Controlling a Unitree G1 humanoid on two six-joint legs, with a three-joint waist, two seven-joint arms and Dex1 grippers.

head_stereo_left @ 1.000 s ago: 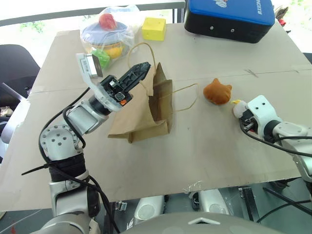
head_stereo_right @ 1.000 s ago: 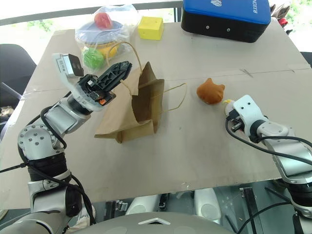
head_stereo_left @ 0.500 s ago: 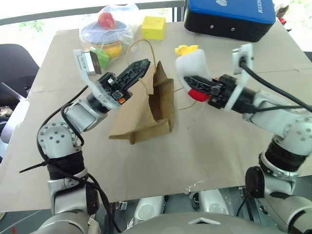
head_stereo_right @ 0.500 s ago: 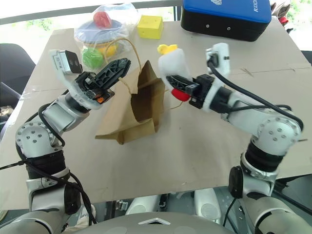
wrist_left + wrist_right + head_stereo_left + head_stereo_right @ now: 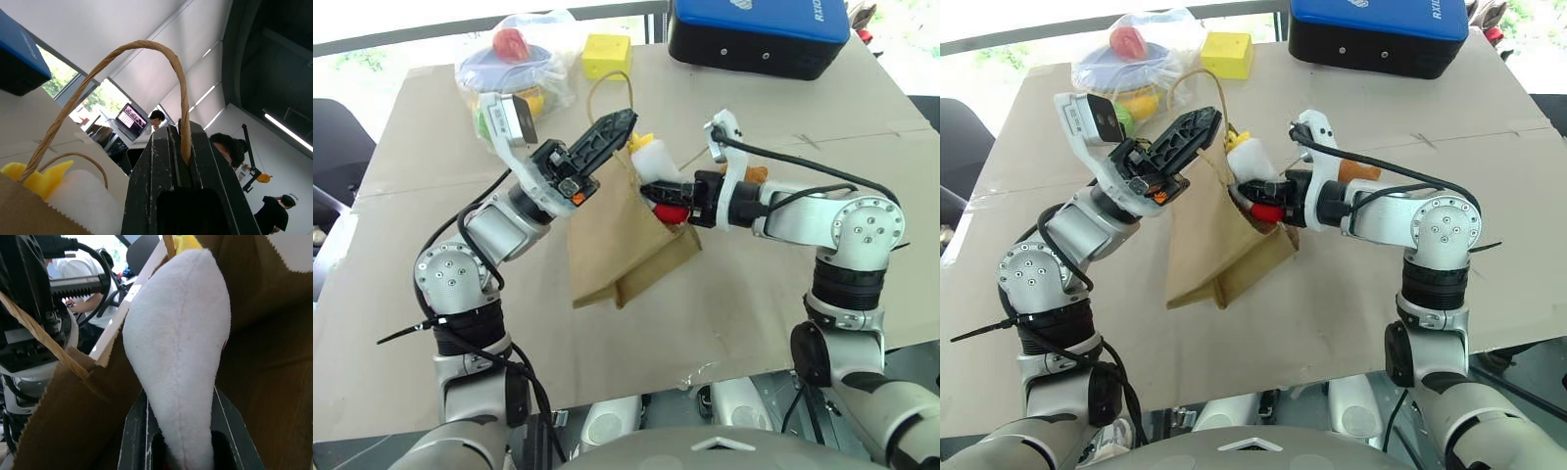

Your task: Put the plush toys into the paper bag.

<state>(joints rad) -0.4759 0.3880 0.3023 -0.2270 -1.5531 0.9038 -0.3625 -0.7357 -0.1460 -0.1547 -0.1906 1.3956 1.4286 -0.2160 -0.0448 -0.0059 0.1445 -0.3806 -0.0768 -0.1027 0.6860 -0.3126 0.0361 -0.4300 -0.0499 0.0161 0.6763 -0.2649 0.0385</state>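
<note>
The brown paper bag (image 5: 619,240) hangs tilted above the table, held up by one loop handle (image 5: 146,46). My left gripper (image 5: 610,130) is shut on that handle. My right gripper (image 5: 658,192) is shut on the white plush toy (image 5: 1252,157), which has a yellow tuft and a red tip (image 5: 1268,211). It holds the toy at the bag's open mouth, with brown paper walls (image 5: 266,333) around the white plush (image 5: 181,347). The orange-brown bear plush (image 5: 757,174) lies on the table behind my right forearm, mostly hidden.
A yellow foam cube (image 5: 607,55) and a clear plastic bag of colourful toys (image 5: 509,61) sit at the table's far left. A blue-and-black case (image 5: 759,34) stands at the far right edge. People are visible in the room in the left wrist view.
My right arm swung left with the white plush, from beside the bear to the bag's mouth. The left gripper kept its hold on the handle; the bag now hangs more upright.
</note>
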